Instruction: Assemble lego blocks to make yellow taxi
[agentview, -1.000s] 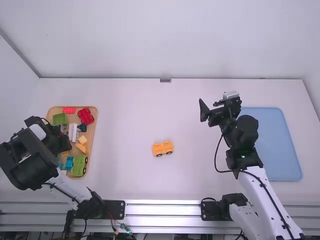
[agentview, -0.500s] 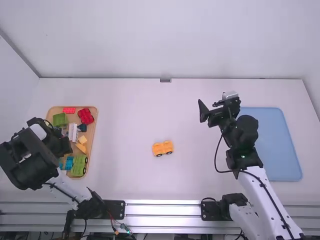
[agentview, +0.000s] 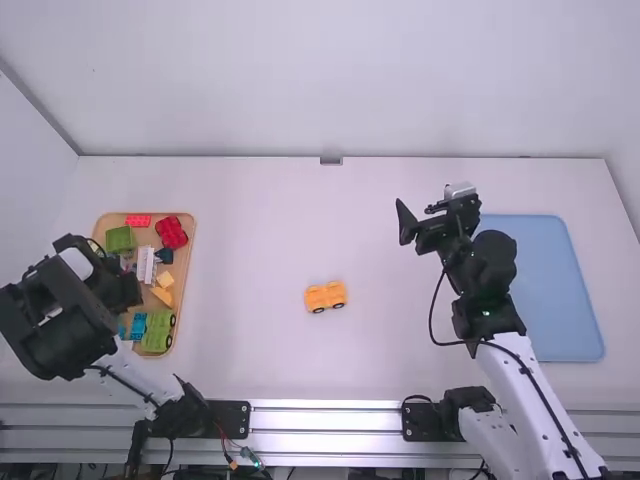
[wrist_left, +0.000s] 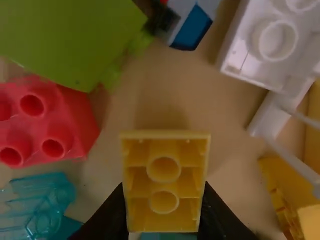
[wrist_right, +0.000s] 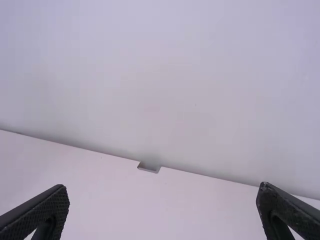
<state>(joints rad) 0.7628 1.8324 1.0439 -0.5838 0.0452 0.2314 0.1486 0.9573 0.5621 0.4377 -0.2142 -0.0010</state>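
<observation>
Over the wooden tray (agentview: 188, 270) at the left, my left gripper (agentview: 128, 292) points down among the blocks. In the left wrist view that gripper (wrist_left: 166, 212) is shut on a yellow block (wrist_left: 165, 175), whose hollow underside with two round tubes faces the camera. An orange-yellow car piece with black wheels (agentview: 325, 296) stands alone near the middle of the table. Yellow pieces (agentview: 163, 296) lie in the tray, and a yellow block (wrist_left: 287, 192) is beside a white one. My right gripper (agentview: 416, 217) is up over the table's right half; in the right wrist view this gripper (wrist_right: 162, 212) stands wide open with nothing between its fingers.
The tray also holds red blocks (agentview: 171, 232), a green block (agentview: 120, 238), a white block (agentview: 147, 264), a green wheeled piece (agentview: 158, 332) and a blue block (agentview: 138, 326). A flat blue tray (agentview: 565, 290) lies at the right, partly behind the right arm.
In the high view, my left gripper has shifted very slightly, and a bit of yellow beside it is no longer visible. The right gripper's fingertip has hardly moved. The car piece has stayed put.
</observation>
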